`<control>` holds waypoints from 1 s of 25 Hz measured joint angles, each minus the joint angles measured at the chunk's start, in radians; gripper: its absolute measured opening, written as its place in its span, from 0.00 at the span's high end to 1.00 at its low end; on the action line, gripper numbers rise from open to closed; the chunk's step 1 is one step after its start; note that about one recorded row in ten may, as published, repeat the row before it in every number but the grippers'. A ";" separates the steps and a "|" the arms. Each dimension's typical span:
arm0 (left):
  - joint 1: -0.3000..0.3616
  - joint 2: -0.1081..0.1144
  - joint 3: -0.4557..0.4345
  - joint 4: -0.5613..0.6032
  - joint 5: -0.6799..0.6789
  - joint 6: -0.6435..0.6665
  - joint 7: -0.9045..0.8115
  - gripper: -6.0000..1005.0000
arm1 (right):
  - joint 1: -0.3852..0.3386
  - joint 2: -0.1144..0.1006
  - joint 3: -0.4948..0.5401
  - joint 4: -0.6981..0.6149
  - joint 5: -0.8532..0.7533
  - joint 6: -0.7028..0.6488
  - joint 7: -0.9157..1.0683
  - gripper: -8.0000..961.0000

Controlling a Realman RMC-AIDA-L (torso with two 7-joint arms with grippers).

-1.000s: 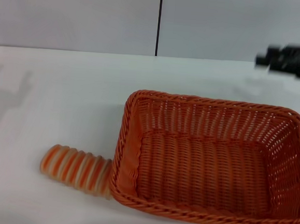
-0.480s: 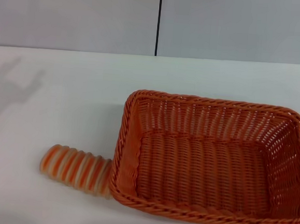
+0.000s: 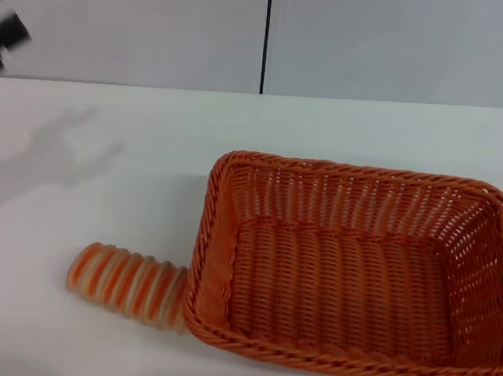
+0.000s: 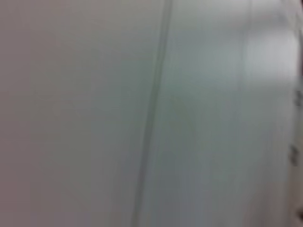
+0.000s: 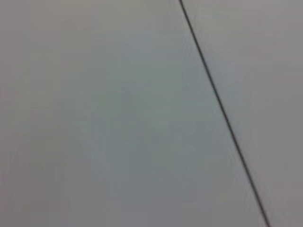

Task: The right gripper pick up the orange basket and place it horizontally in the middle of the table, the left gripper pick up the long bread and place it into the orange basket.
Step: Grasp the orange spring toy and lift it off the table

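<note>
with the right gripper gone from view, the left gripper point(image 3: 0, 39) has entered far beyond the long bread point(image 3: 128, 285), jaws unreadable, suggesting the orange basket point(image 3: 356, 268) is placed.

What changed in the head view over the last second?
The right claw, seen at the far right edge a second ago, has left the view. The left claw has come in at the far left edge, above the table, with its shadow sliding rightward across the surface. Nothing was gripped or released. The orange basket and the long bread, lying against the basket's left side, stayed put.
</note>
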State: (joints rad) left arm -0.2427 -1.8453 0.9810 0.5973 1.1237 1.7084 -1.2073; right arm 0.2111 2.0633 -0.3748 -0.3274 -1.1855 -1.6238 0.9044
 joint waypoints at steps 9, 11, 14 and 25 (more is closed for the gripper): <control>-0.032 -0.023 -0.096 0.309 0.472 0.029 -0.292 0.22 | 0.007 0.005 0.028 0.021 0.001 0.014 -0.004 0.41; -0.041 -0.027 -0.100 0.338 0.526 0.034 -0.316 0.22 | 0.007 0.005 0.031 0.032 0.002 0.014 -0.004 0.42; -0.058 -0.030 -0.115 0.354 0.609 0.058 -0.335 0.22 | 0.001 0.005 0.034 0.041 0.002 0.015 -0.004 0.42; -0.084 -0.070 -0.191 0.335 0.843 0.074 -0.315 0.22 | -0.011 0.008 0.036 0.066 0.004 0.011 -0.005 0.42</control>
State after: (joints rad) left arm -0.3271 -1.9156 0.7899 0.9321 1.9664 1.7822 -1.5223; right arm 0.2002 2.0708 -0.3385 -0.2612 -1.1818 -1.6129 0.8989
